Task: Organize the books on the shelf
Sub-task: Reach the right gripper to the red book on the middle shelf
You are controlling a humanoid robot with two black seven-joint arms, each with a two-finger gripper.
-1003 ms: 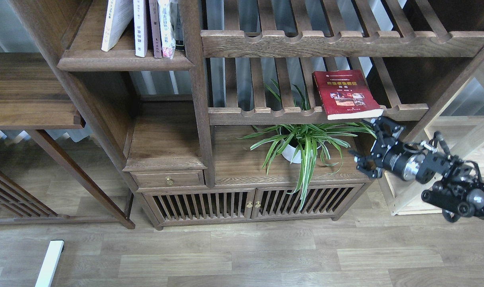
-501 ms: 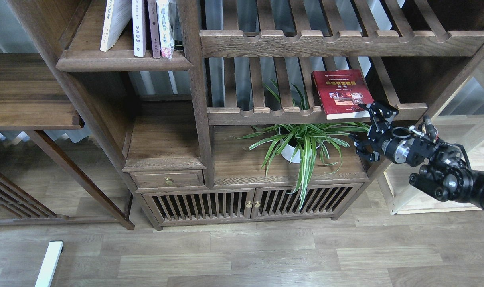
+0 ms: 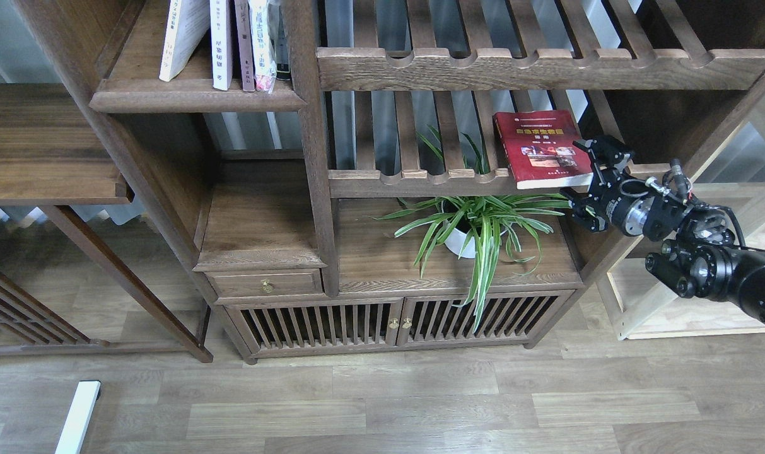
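My right gripper [image 3: 589, 180] at red book's [image 3: 543, 147] near right corner, fingers spread wide, holding nothing. One finger above cover edge, other below overhanging corner, I judge. Red book lies flat on slatted rack [image 3: 420, 183], corner jutting past front rail. Plant [image 3: 483, 221] just below: keep lower finger clear of leaves. Advice: slide deeper over corner before closing, grip square, lift level. Target shelf [image 3: 193, 98] upper left, holding upright books [image 3: 221, 41]. Left gripper out of view.
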